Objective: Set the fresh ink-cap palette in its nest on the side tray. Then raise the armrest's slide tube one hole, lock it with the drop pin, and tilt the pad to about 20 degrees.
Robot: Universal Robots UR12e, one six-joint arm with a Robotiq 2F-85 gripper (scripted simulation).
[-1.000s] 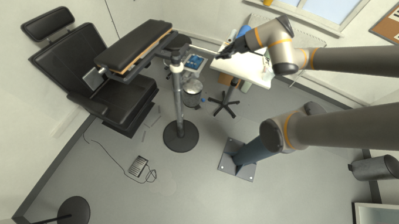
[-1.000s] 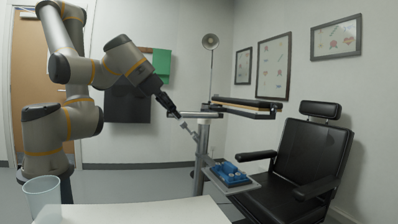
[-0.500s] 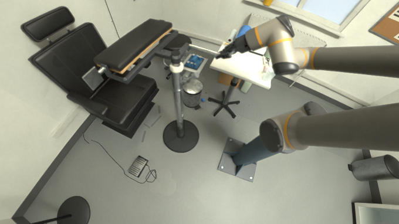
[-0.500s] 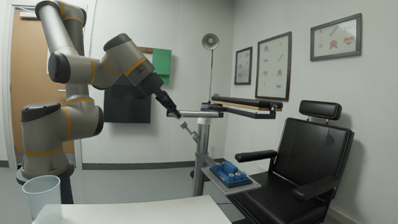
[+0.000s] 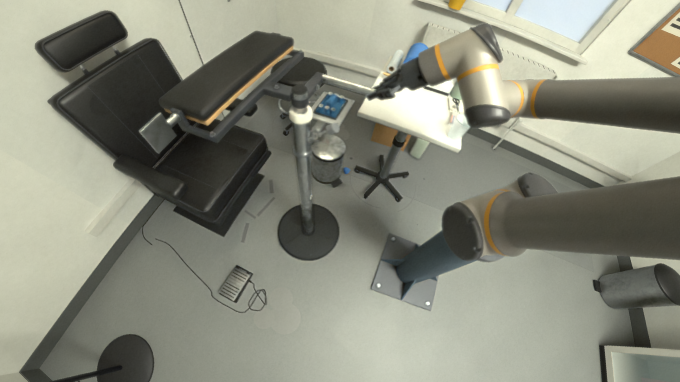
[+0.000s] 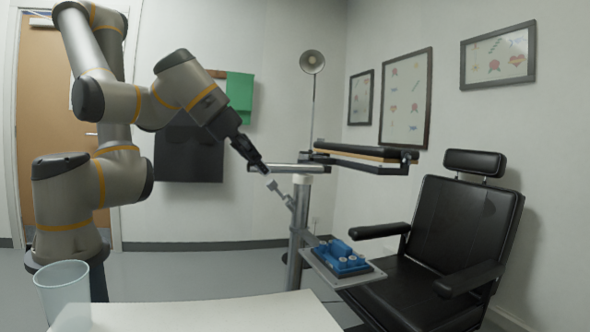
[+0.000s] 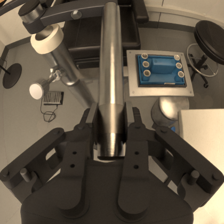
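The armrest's steel tilt lever (image 7: 110, 80) (image 6: 288, 168) (image 5: 345, 84) is held at its free end by my closed gripper (image 7: 110, 117) (image 6: 260, 167) (image 5: 381, 91). The lever runs level from the head of the stand to my fingers. The black armrest pad (image 5: 227, 75) (image 6: 366, 151) sits nearly level on its bracket above the slide tube (image 6: 299, 203) (image 5: 301, 150), which carries a white collar (image 7: 46, 40). The drop pin (image 7: 40, 88) (image 6: 276, 189) sticks out of the column's side below the collar. The blue ink-cap palette (image 7: 161, 70) (image 6: 341, 260) (image 5: 331, 105) lies in its nest on the side tray.
The black client chair (image 5: 165, 130) (image 6: 451, 240) stands behind the stand. A white table (image 5: 415, 112) is under my arm, with a steel bin (image 5: 328, 159) beside the stand's round base (image 5: 308, 232). A foot pedal (image 5: 235, 282) and cable lie on the floor.
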